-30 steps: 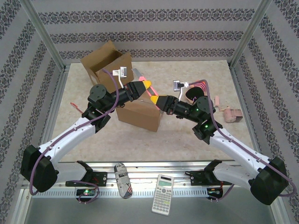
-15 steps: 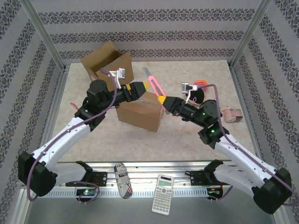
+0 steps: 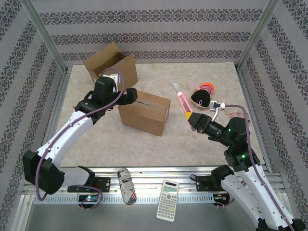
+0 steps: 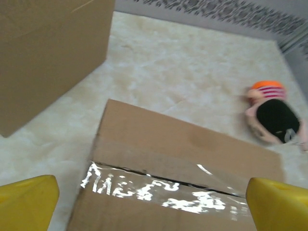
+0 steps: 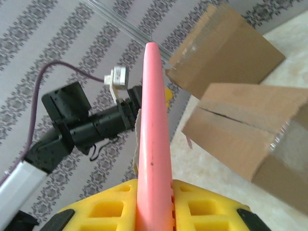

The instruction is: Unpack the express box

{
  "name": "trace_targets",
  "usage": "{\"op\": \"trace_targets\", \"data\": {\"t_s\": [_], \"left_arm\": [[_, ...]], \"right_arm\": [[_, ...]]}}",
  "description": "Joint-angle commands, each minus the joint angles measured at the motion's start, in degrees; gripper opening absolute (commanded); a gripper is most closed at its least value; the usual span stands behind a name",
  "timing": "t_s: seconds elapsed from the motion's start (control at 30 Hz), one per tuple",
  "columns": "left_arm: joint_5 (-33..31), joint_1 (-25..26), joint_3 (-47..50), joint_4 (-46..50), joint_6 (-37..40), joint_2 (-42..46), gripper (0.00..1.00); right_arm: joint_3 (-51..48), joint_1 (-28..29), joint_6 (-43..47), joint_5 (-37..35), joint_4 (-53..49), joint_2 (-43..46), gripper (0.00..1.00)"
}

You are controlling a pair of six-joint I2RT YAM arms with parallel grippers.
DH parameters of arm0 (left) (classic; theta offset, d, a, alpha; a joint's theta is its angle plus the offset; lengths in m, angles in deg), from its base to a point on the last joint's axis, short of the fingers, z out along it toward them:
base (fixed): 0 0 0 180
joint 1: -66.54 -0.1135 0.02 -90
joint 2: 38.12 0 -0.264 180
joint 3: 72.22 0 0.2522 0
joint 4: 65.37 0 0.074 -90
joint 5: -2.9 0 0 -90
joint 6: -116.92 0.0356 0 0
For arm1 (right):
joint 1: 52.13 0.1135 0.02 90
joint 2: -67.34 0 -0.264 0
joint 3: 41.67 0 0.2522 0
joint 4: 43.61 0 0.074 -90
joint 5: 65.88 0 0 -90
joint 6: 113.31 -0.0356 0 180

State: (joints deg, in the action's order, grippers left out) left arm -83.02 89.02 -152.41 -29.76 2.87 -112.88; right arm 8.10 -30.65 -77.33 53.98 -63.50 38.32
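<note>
my left arm reaching low over the taped express box (image 3: 144,113) mid-tabletop (image 3: 96,139), left claw (image 3: 131,96) spread wide above its top, right arm folded at right, right claw (image 3: 190,117) clamping pink box cutter (image 3: 181,100), tip angled up

The express box (image 3: 144,112) is brown, the cutter (image 3: 182,100) pink, the plush toy (image 3: 202,95) black with orange-pink stripes.

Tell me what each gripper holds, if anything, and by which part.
Right gripper clamps the pink box cutter by its handle end. Left gripper is open, holding nothing.
</note>
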Motion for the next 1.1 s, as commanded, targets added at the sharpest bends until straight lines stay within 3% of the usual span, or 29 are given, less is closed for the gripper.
{"op": "trace_targets", "data": {"t_s": [0.0, 0.1, 0.57, 1.07], "left_arm": [[-4.53, -0.31, 1.56, -5.45, 7.25, -2.26, 1.0], [-4.29, -0.8, 2.81, -9.93, 8.4, -4.29, 1.0], [9.91, -5.05, 11.91, -29.43, 5.12, -8.99, 1.0], [8.52, -5.08, 18.19, -31.5, 4.12, -11.1, 1.0]], "right_arm": [[-2.73, -0.3, 1.22, 0.74, -4.49, 1.77, 0.0], [-4.07, -0.29, 1.46, 0.63, -7.07, 3.33, 0.0], [-8.77, 0.75, 2.35, -0.75, -17.41, 8.34, 0.0], [-9.66, 4.2, -6.1, -5.01, -11.27, 3.07, 0.0]]}}
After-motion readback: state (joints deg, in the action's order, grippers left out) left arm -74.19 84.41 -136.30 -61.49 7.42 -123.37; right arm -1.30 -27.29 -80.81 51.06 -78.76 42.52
